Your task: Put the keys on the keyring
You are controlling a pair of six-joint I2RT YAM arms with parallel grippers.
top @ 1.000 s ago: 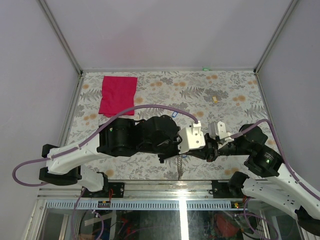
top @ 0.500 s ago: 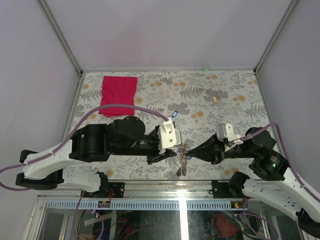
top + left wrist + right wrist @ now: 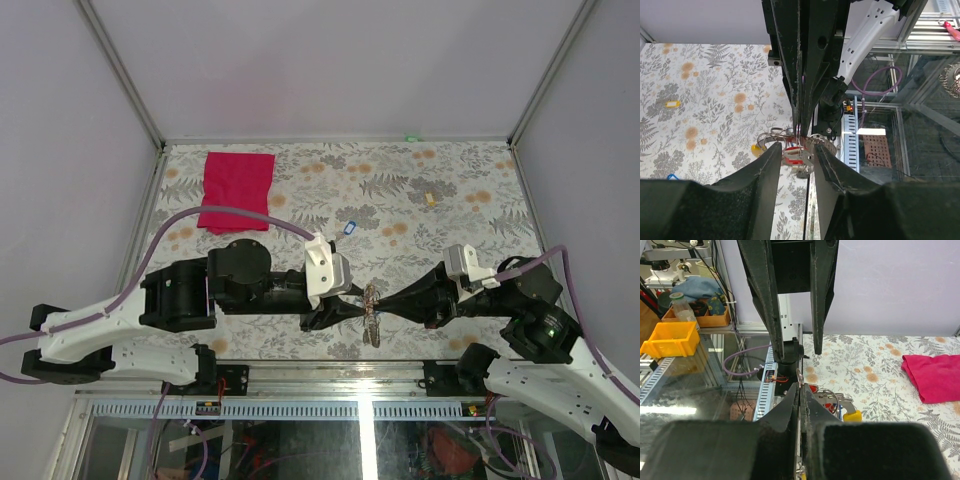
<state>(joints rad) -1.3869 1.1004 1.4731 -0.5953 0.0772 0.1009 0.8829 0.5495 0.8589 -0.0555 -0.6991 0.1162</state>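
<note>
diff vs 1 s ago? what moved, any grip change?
Left gripper turned and opened; its fingers now flank the hanging keys. Right arm shifted a little right. Unchanged: right gripper shut on the keyring; cloth and blue key in place.

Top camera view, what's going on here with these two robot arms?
The arms meet tip to tip near the front edge of the table. The right gripper is shut on the keyring, with a bunch of keys hanging at it. The left gripper is open, its fingers either side of that bunch. A blue-tagged key lies loose on the table farther back.
</note>
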